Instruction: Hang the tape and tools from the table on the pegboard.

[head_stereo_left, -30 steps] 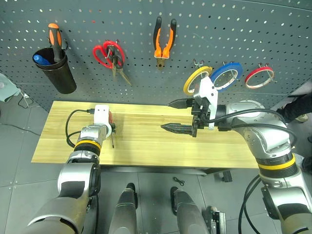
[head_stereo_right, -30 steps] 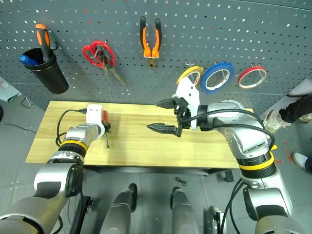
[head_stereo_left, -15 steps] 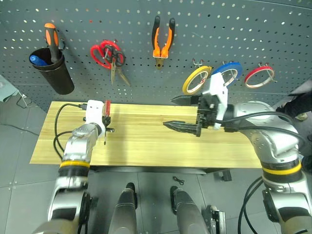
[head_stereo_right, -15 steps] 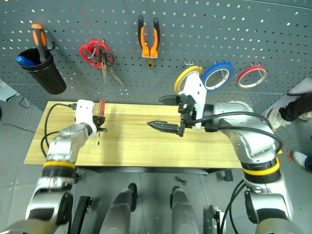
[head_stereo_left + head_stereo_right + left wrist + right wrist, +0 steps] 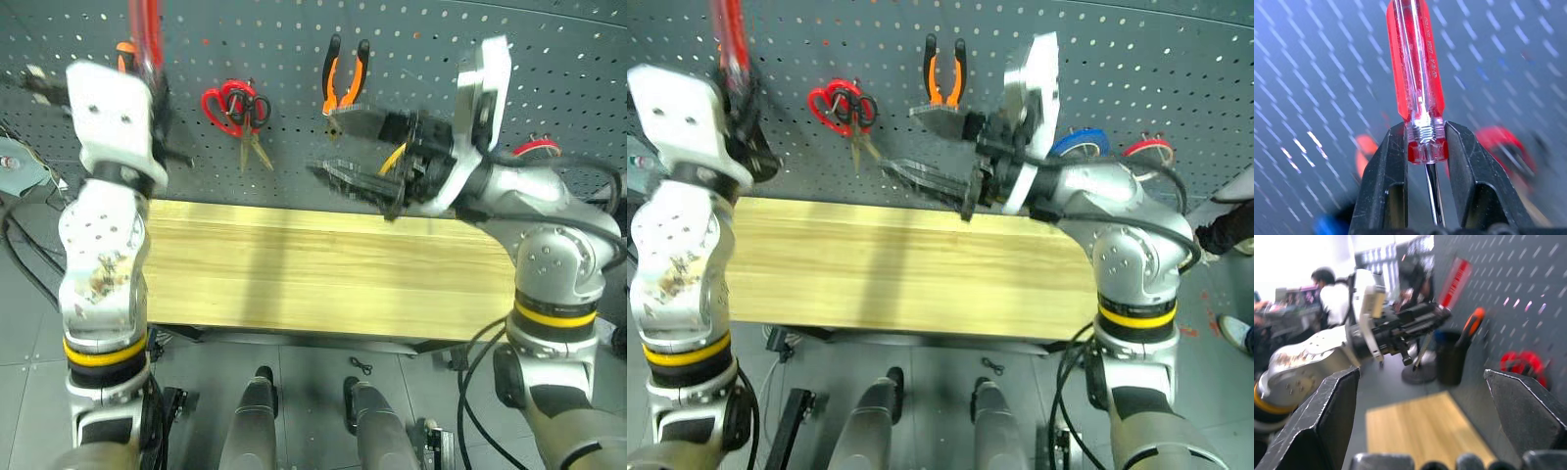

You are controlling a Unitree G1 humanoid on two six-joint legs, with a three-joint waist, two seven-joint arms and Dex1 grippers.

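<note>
The slim red-handled screwdriver is clamped in the left gripper, whose two black fingers press the base of its clear red handle, the steel shaft running back between them. The handle points up in front of the pegboard, near the black cup and the orange-and-black-handled screwdriver standing in it. On the pegboard hang the pliers, the large red-handled scissors, the blue tape and a red roll. The right gripper is raised above the light-wood surface, its jaws spread wide and holding nothing.
</note>
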